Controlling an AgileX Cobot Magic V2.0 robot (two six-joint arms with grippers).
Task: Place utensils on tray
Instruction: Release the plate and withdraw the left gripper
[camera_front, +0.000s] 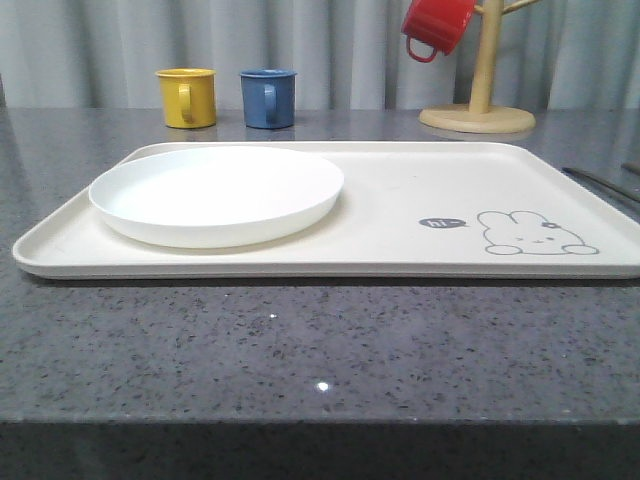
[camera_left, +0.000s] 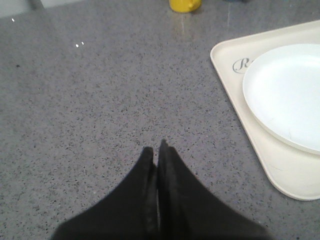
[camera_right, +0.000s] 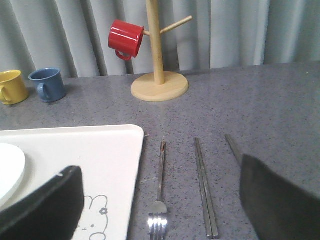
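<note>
Three utensils, the fork, chopsticks and a partly hidden third piece, are lying on the tabletop beside the tray, between the wide-open right end effector, while the left end effector is hovering closed.

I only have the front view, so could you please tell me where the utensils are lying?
Observer: In the right wrist view the fork lies on the table just off the tray, on its rabbit end.
Operator: Thank you. And the chopsticks?
Observer: The chopsticks lie beside the fork, roughly parallel, on the side away from the tray.
Operator: Is the right gripper ready?
Observer: The right gripper is open, its jaws wide apart over the fork.
Operator: And the left one?
Observer: The left gripper is shut, over bare table beside the tray's plate end.
</note>
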